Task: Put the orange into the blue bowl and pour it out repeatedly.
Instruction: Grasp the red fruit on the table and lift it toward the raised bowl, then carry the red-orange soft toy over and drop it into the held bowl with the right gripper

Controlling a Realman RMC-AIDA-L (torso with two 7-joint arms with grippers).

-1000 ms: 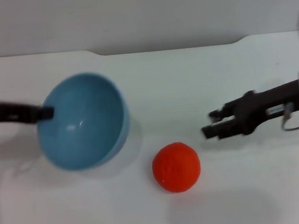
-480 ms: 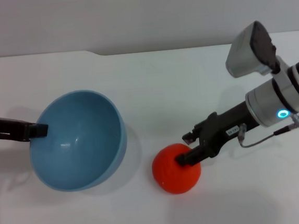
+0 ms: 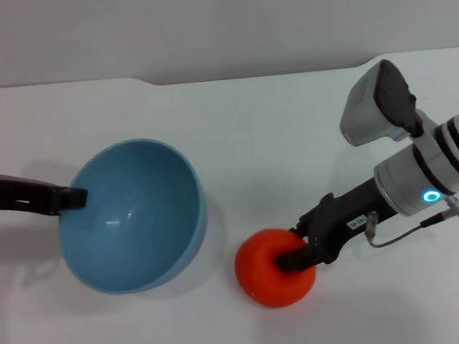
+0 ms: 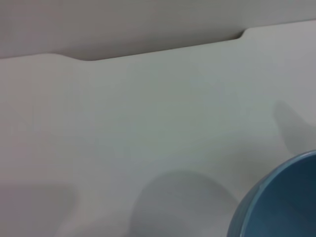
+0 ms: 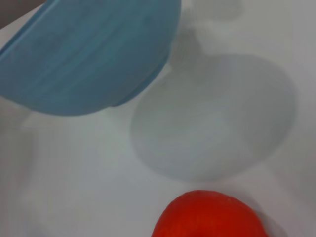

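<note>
The blue bowl (image 3: pixel 133 217) hangs tilted above the table at the left, its empty inside facing up and to the left. My left gripper (image 3: pixel 73 199) is shut on its left rim. The bowl's edge (image 4: pixel 281 202) shows in the left wrist view, and its underside (image 5: pixel 89 54) in the right wrist view above its own shadow. The orange (image 3: pixel 272 271) lies on the table to the right of the bowl, also seen as the orange (image 5: pixel 212 217) in the right wrist view. My right gripper (image 3: pixel 296 243) is at the orange's upper right side, fingers apart and astride it.
The white table (image 3: pixel 234 131) runs back to a notched far edge with a grey wall behind it. My right arm's white forearm and camera housing (image 3: pixel 381 106) reach in from the right.
My right gripper came down from the right onto the orange, which shifted slightly toward me. The bowl moved a little toward me in my left gripper.
</note>
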